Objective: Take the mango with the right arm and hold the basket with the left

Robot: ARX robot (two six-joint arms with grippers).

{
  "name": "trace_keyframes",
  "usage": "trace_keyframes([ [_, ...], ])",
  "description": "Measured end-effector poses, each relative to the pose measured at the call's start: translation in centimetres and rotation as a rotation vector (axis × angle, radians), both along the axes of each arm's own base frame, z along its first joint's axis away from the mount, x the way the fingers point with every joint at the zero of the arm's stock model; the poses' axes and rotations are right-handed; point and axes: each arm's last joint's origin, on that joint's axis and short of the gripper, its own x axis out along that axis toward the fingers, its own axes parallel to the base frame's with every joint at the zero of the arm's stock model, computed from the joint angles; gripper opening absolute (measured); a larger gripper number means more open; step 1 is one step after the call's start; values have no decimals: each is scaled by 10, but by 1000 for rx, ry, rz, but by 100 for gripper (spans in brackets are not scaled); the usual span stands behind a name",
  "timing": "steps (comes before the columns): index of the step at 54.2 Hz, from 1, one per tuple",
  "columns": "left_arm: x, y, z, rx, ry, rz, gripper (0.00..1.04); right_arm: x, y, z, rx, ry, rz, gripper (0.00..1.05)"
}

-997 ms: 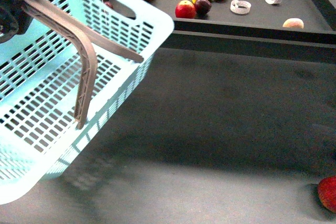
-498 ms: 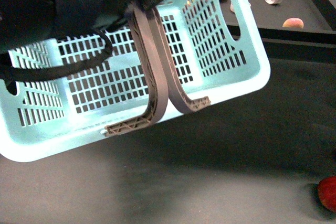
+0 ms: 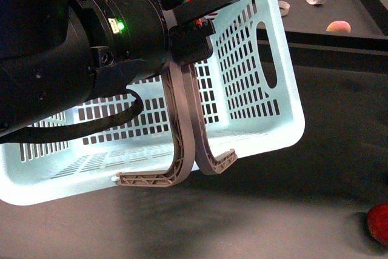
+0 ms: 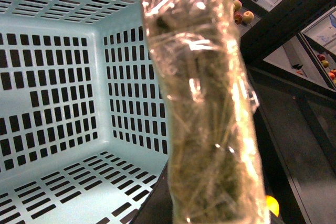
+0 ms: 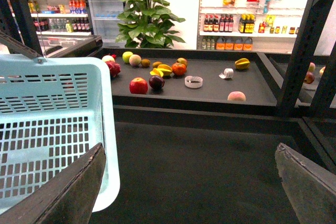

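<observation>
The light blue slotted basket (image 3: pixel 254 89) hangs tilted in the front view, its two brown handles (image 3: pixel 182 119) pinched together. My left gripper (image 3: pixel 189 19), black with red marks, is shut on those handles, and its bulky arm with a green light (image 3: pixel 120 26) fills the upper left. The left wrist view looks into the empty basket (image 4: pixel 63 77) past a film-wrapped brown bar (image 4: pixel 205 103). My right gripper (image 5: pixel 189 192) is open over the dark table beside the basket (image 5: pixel 47 129). The mango (image 5: pixel 164 67), a small yellow oval, seems to lie among the fruit on the far shelf.
The raised shelf (image 5: pixel 210 85) holds several fruits: a red apple (image 5: pixel 138 85), a star fruit (image 5: pixel 242 64), a peach (image 5: pixel 236 96) and a white ring (image 5: pixel 193 81). A red fruit (image 3: pixel 379 222) lies at the near right of the table. Black frame posts (image 5: pixel 299 40) stand on the right.
The basket has swung from the left to the middle of the front view and turned. My left arm has come into view and covers most of the shelf fruit.
</observation>
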Motion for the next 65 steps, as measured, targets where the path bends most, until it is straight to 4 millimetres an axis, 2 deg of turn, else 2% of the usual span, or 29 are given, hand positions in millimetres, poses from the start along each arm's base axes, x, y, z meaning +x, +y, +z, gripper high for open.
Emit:
trace_keyframes([
  [18,-2,-4,-4,-45,13,-57,5,0,0,0,0,0,0,96],
  [65,-3,-4,-3,-18,12,-50,5,0,0,-1,-3,31,-32,96],
])
